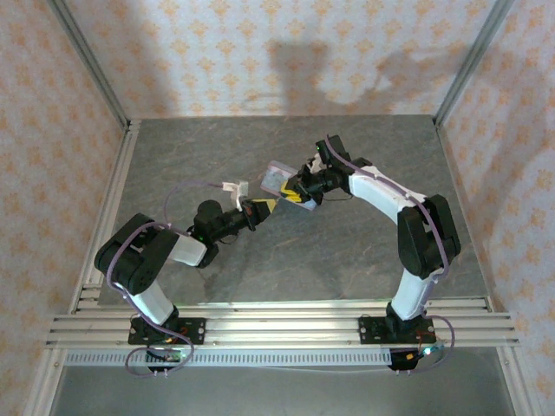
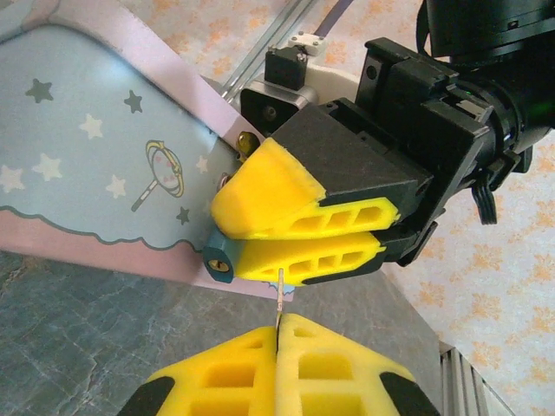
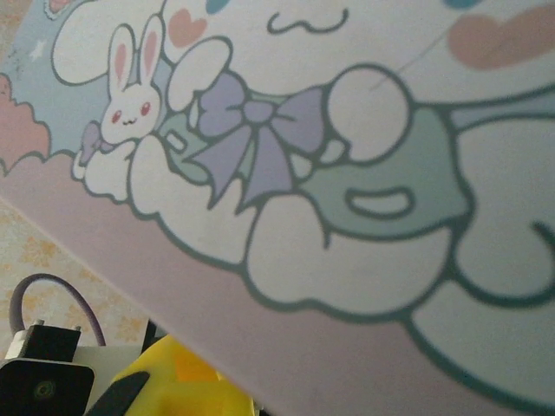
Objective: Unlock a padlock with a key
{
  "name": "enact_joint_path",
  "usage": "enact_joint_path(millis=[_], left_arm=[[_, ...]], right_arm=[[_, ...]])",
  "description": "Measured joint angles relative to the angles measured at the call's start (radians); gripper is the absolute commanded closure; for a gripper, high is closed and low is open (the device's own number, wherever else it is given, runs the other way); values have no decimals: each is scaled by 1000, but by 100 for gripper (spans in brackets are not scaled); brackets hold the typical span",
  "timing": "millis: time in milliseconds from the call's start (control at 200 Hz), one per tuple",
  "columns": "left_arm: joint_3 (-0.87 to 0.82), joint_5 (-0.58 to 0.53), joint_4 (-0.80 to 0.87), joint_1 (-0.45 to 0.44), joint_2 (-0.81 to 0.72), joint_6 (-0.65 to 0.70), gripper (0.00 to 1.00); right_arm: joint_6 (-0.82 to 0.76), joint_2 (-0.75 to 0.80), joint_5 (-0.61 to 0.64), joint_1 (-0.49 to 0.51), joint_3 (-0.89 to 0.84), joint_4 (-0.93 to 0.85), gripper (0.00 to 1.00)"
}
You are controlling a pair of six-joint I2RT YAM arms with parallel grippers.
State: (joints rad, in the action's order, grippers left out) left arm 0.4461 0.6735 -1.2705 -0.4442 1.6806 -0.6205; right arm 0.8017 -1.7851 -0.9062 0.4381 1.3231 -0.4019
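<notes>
Beside pastel tin point(image 2: 87, 173), right pincer point(image 2: 231, 238) clenched on teal padlock point(image 2: 218, 261), left pincer point(image 2: 277, 336) pinching thin metal key point(image 2: 281, 295)

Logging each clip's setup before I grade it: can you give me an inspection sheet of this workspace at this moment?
Surface: grey, stone-patterned table.
Job's things: tiny teal padlock sits at the edge of the pastel tin; thin key points up beside it, not in the lock.
Clutter: nothing seen.
Grippers: left gripper shut on the key; right gripper closed, apparently pinching the padlock.
Cables: purple cables loop along both arms, away from the fingers.
Surroundings: wallpaper walls with a floral pattern; aluminium rails at the near edge.
</notes>
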Motion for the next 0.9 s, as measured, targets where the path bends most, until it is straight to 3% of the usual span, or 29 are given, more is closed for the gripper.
enact_joint_path(millis=[901], left_arm=[[64,79,-7,54,98,-8,100]], right_arm=[[19,0,-34,-25,-13,28,100]])
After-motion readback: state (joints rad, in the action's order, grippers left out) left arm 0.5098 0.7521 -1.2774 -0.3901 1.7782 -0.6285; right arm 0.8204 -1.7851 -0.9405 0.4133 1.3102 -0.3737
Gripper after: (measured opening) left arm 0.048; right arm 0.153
